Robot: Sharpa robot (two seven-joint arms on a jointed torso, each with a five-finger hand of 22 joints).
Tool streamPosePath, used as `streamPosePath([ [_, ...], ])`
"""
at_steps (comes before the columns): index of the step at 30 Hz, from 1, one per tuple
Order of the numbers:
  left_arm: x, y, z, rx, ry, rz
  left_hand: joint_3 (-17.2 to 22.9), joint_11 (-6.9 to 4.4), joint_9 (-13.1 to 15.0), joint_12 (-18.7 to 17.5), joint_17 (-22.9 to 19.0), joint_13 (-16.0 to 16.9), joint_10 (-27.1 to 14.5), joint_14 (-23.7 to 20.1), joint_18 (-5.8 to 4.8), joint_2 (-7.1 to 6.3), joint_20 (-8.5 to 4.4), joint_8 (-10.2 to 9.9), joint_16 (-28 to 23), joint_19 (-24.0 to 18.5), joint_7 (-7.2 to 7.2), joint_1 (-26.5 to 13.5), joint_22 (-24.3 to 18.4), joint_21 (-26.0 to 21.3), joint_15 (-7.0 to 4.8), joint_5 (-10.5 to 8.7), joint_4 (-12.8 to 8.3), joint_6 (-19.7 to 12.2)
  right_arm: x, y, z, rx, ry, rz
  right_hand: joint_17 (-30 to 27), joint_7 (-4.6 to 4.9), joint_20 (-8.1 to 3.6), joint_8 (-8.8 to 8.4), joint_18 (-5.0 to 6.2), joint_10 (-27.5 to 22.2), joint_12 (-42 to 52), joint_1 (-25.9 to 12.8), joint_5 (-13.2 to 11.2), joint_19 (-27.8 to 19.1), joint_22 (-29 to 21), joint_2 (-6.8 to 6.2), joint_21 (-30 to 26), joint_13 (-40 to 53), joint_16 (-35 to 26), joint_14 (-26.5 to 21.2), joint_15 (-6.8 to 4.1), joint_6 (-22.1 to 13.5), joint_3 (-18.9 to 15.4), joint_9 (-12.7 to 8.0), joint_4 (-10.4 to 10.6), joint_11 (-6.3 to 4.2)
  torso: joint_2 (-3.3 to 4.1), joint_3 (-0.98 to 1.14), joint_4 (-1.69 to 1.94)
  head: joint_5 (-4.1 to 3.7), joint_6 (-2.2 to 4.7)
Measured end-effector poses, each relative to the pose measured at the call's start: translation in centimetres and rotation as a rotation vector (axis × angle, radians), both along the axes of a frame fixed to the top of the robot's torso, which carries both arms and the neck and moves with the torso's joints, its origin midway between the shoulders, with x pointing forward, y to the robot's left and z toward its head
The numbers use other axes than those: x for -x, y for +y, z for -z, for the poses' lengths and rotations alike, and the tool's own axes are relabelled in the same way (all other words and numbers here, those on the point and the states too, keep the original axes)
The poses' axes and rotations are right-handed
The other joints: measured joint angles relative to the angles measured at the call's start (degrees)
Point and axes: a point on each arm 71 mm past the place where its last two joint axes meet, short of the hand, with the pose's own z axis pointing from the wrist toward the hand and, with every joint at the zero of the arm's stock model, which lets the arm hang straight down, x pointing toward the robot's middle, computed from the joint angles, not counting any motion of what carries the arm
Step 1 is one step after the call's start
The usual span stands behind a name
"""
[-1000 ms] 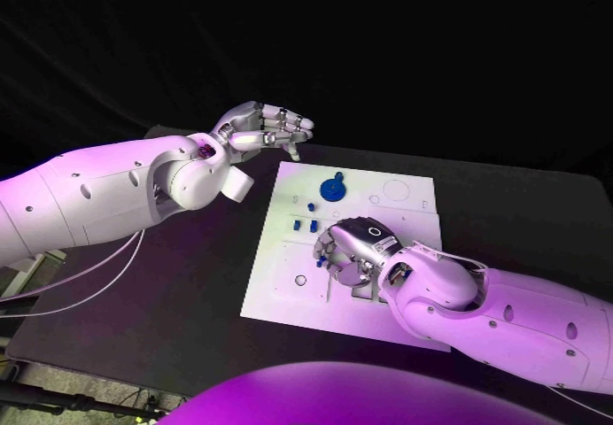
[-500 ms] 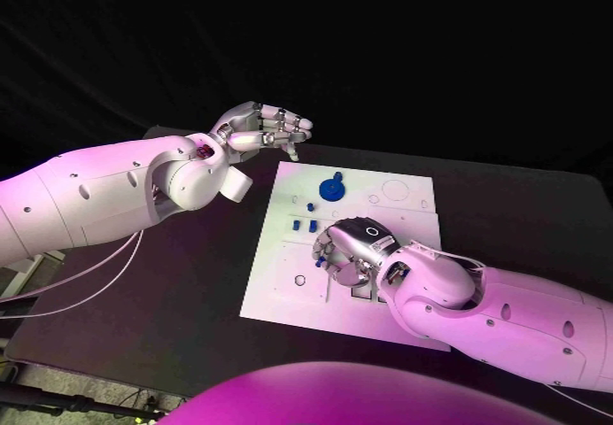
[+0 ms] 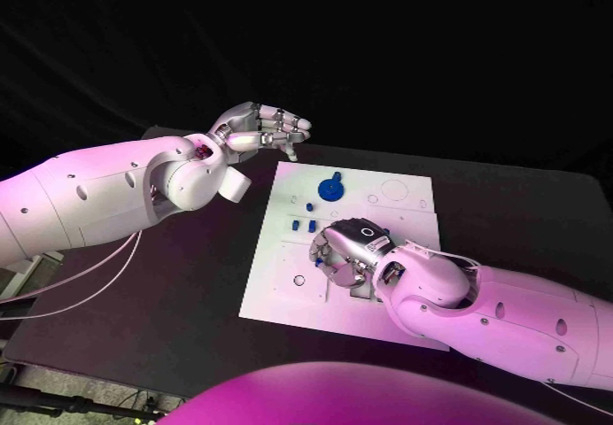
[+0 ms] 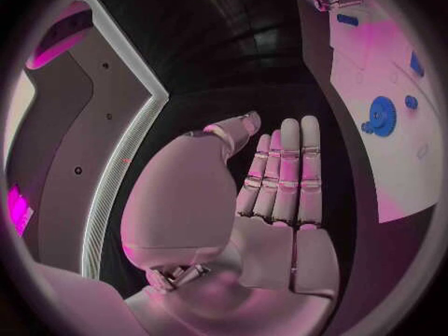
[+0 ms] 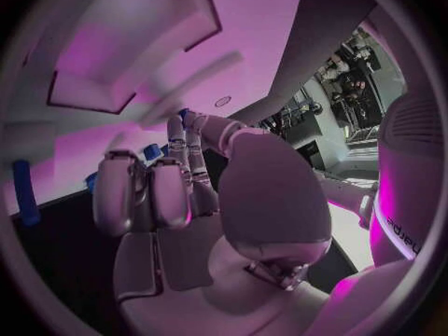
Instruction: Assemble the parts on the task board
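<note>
In the head view the right hand (image 3: 352,252) hovers low over the task board (image 3: 288,261) amid small blue parts (image 3: 301,225), grip undeterminable, while the left wrist view shows the left hand (image 4: 280,201) empty, fingers extended, beside the board.

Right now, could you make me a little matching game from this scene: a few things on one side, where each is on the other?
Things:
1. left hand
2. right hand
3. blue wheel
4. white board

Places:
A. lying on the black table
B. low over the board's middle
C. raised beyond the board's far corner
D. on the board's far part

Pairs: 1-C, 2-B, 3-D, 4-A
</note>
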Motion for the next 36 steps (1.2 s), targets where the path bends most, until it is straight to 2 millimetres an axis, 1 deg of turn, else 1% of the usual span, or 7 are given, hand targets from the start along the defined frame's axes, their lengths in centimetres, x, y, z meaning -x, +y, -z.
streamPosePath([
  [3,0.0,0.0,0.0,0.000,0.000,0.000,0.00,0.00,0.00,0.00,0.00,0.00,0.00,0.00,0.00,0.00,0.00,0.00,0.00,0.00,0.00,0.00,0.00,0.00,0.00,0.00,0.00,0.00,0.0,-0.1,0.0,0.001,0.000,0.002,-0.07,0.68,0.23,-0.79,0.00,-0.43,-1.28,-1.64,1.13,-0.23,0.00,-0.47,-0.52,0.11,-0.09,0.21,0.21,-2.16,-0.29,0.25,0.16,-0.22,-0.03,0.00,0.02,0.00,0.00],
  [6,0.0,0.0,0.0,0.000,0.001,0.000,0.00,0.00,0.00,0.00,0.00,0.00,0.00,0.00,0.00,0.00,0.00,0.00,0.00,0.00,0.00,0.00,0.00,0.00,0.00,0.00,0.00,0.00,0.0,-0.2,0.1,-0.001,0.001,0.004,-0.36,2.12,1.28,-2.97,0.01,-5.21,-3.37,-3.22,2.10,-1.28,-0.01,-1.66,-2.65,-1.11,-0.09,0.13,1.57,-5.43,-0.49,-0.65,0.10,1.31,-0.07,0.03,0.02,0.00,0.00],
  [9,0.0,0.0,0.0,-0.001,0.001,0.000,0.00,0.00,0.00,0.00,0.00,0.00,0.00,0.00,0.00,0.00,0.00,0.00,0.00,0.00,0.00,0.00,0.00,0.00,0.00,0.00,0.00,0.00,0.1,-0.6,0.0,-0.009,0.000,0.009,-0.73,2.60,1.98,-4.06,0.01,-7.76,-3.37,-3.59,2.41,-1.98,-0.01,-3.27,-4.29,-1.77,-0.09,0.21,1.89,-6.68,-1.54,-1.18,0.09,2.15,-0.09,0.04,0.02,-0.02,0.00],
  [12,0.0,0.0,0.0,-0.001,0.002,0.000,0.00,0.22,0.00,0.00,0.00,0.00,-0.21,0.00,0.00,0.00,0.00,0.00,0.00,0.00,0.00,0.00,-0.12,-0.34,0.00,0.00,0.00,0.00,0.3,-1.1,-0.2,-0.023,-0.003,0.015,-1.19,2.44,2.18,-5.00,0.01,-9.71,-3.37,-3.56,2.42,-2.19,-0.01,-4.11,-5.44,-2.38,-0.43,0.28,1.96,-7.95,-3.49,-1.59,0.17,2.30,-0.11,0.07,0.02,-0.03,0.00],
  [22,0.0,0.2,0.0,-0.002,0.002,-0.003,0.00,0.22,0.00,0.00,0.00,0.00,-0.21,0.00,0.01,0.00,0.00,0.00,0.00,0.00,0.00,0.00,-0.14,-0.34,0.00,0.00,0.00,0.00,0.3,-4.6,-3.0,-0.068,-0.041,0.061,-1.56,2.36,2.37,-5.33,0.01,-10.22,-2.54,-3.56,2.42,-2.37,-0.01,-4.12,-5.75,-2.65,-0.43,0.29,1.95,-8.06,-6.10,-1.80,0.44,2.16,-0.14,0.04,-0.04,-0.55,0.00],
  [31,0.0,0.3,0.0,-0.004,0.003,-0.006,0.00,0.21,0.00,0.00,0.00,0.00,-0.21,0.00,0.00,0.00,0.00,0.00,0.00,0.00,0.00,0.00,-0.14,-0.34,0.00,0.00,0.00,0.00,-2.4,-9.7,-6.0,-0.069,-0.050,0.189,-1.50,2.18,2.37,-6.23,0.01,-11.42,-2.10,-3.01,1.70,-2.37,-0.02,-4.16,-6.37,-2.98,-0.43,0.27,1.97,-8.34,-9.83,-2.38,1.16,2.29,-0.19,0.01,-0.24,-1.66,0.46],
  [36,0.0,0.2,0.0,-0.002,0.001,-0.004,-0.32,0.21,0.00,0.27,0.00,0.00,-0.21,0.00,0.00,0.23,0.00,0.00,0.00,0.00,0.00,-0.23,-0.21,-0.34,0.00,0.00,0.01,0.00,-4.2,-11.8,-6.1,-0.054,-0.037,0.252,-2.41,2.16,2.57,-7.66,0.01,-13.74,-0.76,1.46,1.05,-2.57,-0.02,-1.81,-8.69,-3.05,-0.73,0.08,2.16,-9.31,-20.43,-3.46,2.89,2.36,-0.33,-0.06,-0.38,-2.04,1.03],
])
